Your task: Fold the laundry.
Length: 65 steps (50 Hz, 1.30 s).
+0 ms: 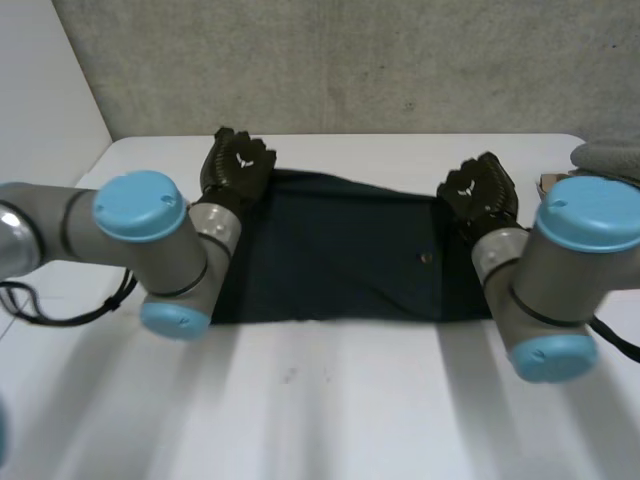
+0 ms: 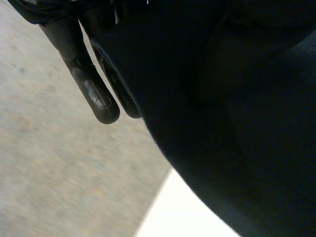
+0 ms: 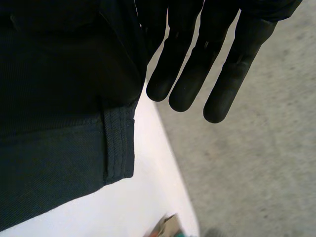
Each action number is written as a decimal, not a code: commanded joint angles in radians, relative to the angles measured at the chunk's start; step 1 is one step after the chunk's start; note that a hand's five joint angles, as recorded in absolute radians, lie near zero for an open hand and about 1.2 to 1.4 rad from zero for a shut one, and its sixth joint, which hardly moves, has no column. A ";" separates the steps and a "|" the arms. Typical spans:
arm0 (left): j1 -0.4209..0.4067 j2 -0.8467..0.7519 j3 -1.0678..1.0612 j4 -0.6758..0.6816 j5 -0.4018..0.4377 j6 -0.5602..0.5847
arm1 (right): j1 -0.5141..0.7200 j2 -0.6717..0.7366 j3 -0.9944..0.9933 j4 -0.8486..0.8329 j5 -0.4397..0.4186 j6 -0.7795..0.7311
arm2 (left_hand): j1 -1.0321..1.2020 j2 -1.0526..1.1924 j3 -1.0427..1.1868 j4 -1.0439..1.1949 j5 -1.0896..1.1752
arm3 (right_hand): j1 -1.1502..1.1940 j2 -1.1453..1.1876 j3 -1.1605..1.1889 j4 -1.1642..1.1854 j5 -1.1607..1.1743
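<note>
A dark navy cloth is held up, stretched between my hands above the white table, with a small button toward its right side. My left hand is at the cloth's far left corner and my right hand at its far right corner. In the left wrist view the cloth rises up against the left hand, whose outer fingers stay straight beside it. In the right wrist view the cloth, its stitched hem hanging down, runs up into the hand next to straight free fingers.
A grey bundle lies at the table's far right edge, with a small brownish object beside it. A grey concrete wall stands behind the table. Bare table stretches in front of the cloth.
</note>
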 commanded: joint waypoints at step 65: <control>-0.050 0.303 -0.454 0.301 0.048 -0.119 | -0.223 -0.169 0.097 0.229 -0.190 -0.115 | -0.955 -1.023 -1.020 -1.027 -1.010 | 0.287 0.200 0.206 0.197 0.196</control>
